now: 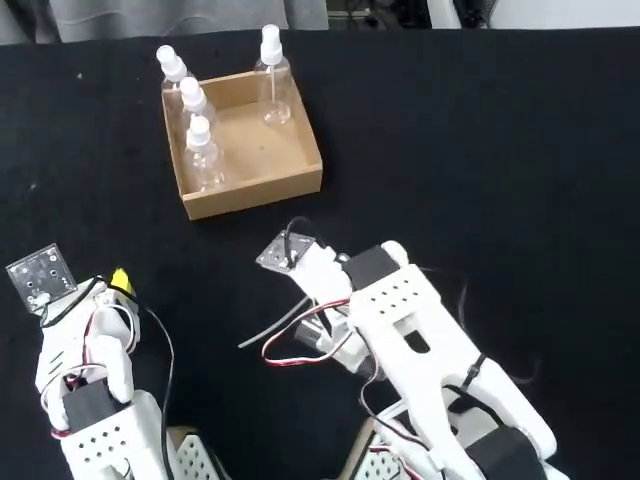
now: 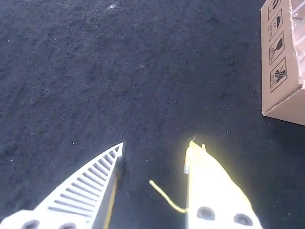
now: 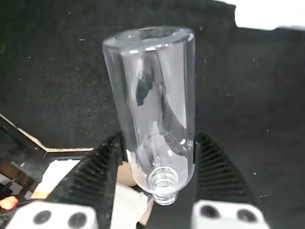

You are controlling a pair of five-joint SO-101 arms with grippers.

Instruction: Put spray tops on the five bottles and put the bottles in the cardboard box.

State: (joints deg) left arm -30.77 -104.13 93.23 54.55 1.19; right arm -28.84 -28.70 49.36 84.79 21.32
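We take the cardboard box (image 1: 250,185) as our mark; it sits on the black cloth (image 1: 480,150) that covers the table, on the far side of both arms. Four capped bottles (image 1: 201,152) stand upright in it, each with a white spray top. Three are in a row along the wall on the left arm's side, and the farthest of these is right at the corner. The fourth stands in the far corner on the right arm's side. Between them we see the brown floor of the box.

The right gripper (image 3: 159,143) is on the near side of the box, close to its front wall. Its black jaws grasp the bare bottle (image 3: 152,95) from both sides at the shoulder, just past the neck. This clear bottle has an open neck that points back toward the wrist, while its flat base points away. Red and white wires (image 1: 285,355) loop beside the right arm, between it and the left arm.

The left gripper (image 2: 155,148) is near the box's front corner on its own side, apart from the box. Its white and yellow fingers (image 2: 209,191) are spread with only cloth between them, grasping nothing. A thin yellow thread (image 2: 164,195) hangs off the yellow one.
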